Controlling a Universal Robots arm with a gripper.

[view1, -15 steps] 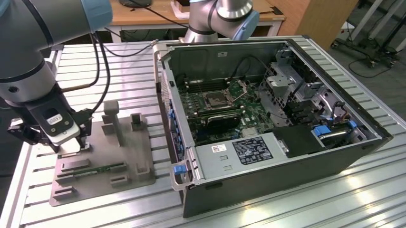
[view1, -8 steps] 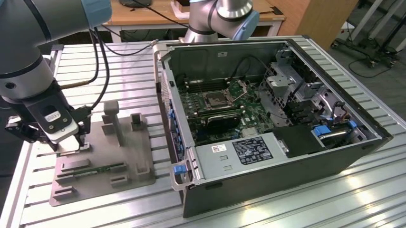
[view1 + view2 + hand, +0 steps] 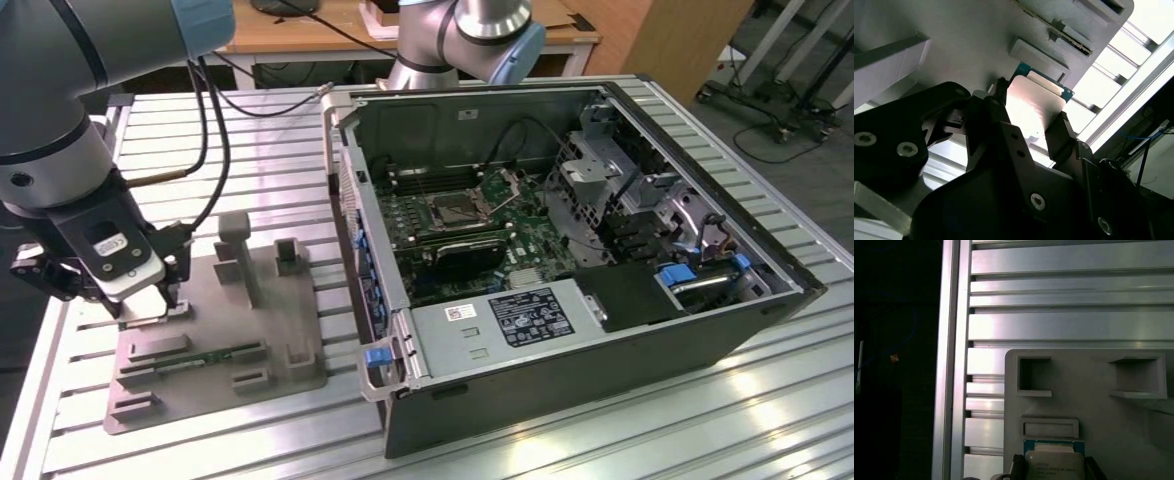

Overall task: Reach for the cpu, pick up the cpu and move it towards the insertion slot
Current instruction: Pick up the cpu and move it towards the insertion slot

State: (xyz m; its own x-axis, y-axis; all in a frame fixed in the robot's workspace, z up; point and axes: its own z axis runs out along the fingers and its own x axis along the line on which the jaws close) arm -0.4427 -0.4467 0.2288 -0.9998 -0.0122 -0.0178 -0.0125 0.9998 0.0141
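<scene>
The cpu (image 3: 1035, 102), a small square chip with a pale metal face and green rim, sits between my gripper's (image 3: 1030, 111) two black fingers (image 3: 1000, 97), which press on its opposite edges. In the first wrist view the cpu (image 3: 1054, 465) lies just over the grey holder plate (image 3: 1094, 390), beside a small rectangular recess. In the exterior view my gripper (image 3: 140, 300) hangs low over the grey holder plate (image 3: 214, 340) at that view's left. The insertion slot (image 3: 450, 210), a dark square socket in a silver frame, is on the green board inside the open computer case.
The open computer case (image 3: 747, 300) lies on the ribbed aluminium table (image 3: 200, 120) at the exterior view's right. The holder plate has upright posts (image 3: 234, 245) and a green memory stick (image 3: 200, 357). A second robot arm's base (image 3: 467, 40) stands behind the case. The table edge (image 3: 951, 360) is near the plate.
</scene>
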